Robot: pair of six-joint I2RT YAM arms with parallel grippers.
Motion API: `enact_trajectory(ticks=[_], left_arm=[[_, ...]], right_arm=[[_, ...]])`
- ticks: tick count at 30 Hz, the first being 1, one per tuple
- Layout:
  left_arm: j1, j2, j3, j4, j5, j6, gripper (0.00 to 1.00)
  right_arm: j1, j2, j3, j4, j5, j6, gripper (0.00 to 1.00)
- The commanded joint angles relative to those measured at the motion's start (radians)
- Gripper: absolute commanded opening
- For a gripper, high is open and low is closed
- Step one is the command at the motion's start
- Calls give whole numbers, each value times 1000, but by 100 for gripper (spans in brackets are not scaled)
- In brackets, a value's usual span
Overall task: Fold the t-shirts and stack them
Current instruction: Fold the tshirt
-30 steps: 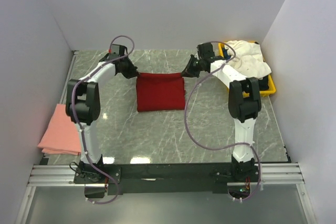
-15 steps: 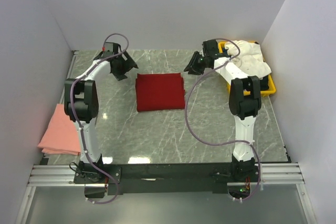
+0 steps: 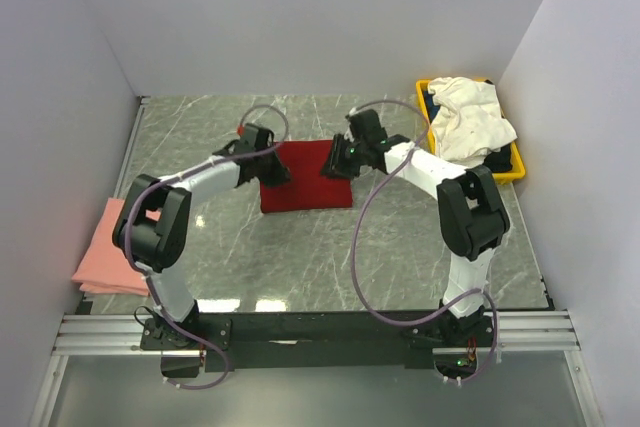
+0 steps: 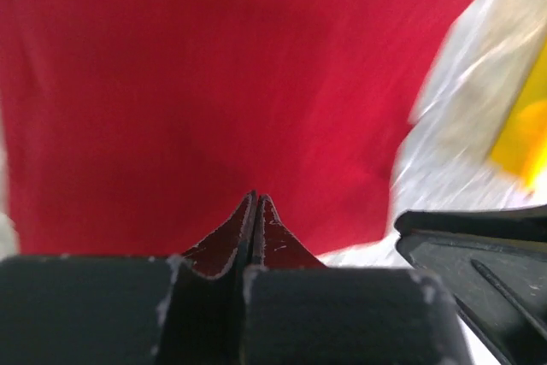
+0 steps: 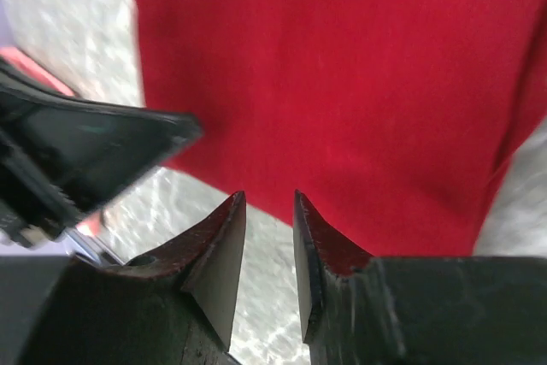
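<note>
Jaws pressed together on left gripper (image 4: 255, 199), slightly apart on right gripper (image 5: 269, 198). Open both, then pinch edges of red shirt (image 3: 305, 187) evenly.

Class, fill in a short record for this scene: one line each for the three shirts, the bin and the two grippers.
Red shirt: folded flat, in the middle, between the grippers
Pink shirt: folded, near left
White shirt: crumpled, in the bin
Bin: yellow, far right
Left gripper: shut, at red shirt's left edge; grip on cloth unclear
Right gripper: slightly open, above red shirt's right part, holding nothing
</note>
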Motion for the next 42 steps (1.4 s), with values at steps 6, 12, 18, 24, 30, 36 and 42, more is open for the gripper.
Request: enact_trajectory(ticks=[6,12,18,24,30,36,42], left_arm=[[-47,36,-190,188,53,-65,1],[-47,39,-271,242,63,-79,1],[-47,1,-314,236,46,-85,1],[-26,-90,-362,227,33,-73,11],[87,-171,-374,227,101,-54,19],[163,-204,-334,167,110,-14,30],[192,-135,-273,121,106,7,46]], right_arm=[[30,-29,-176,109,40,14,36],[-24,-15,-284,143,42,17,34],[-39,-41,-310,131,71,0,34],[-58,-61,-325,124,59,-9,34],[-81,-84,-335,126,16,-16,34],[-79,-130,-345,137,-19,-19,34],[-78,-188,-367,138,-24,-19,36]])
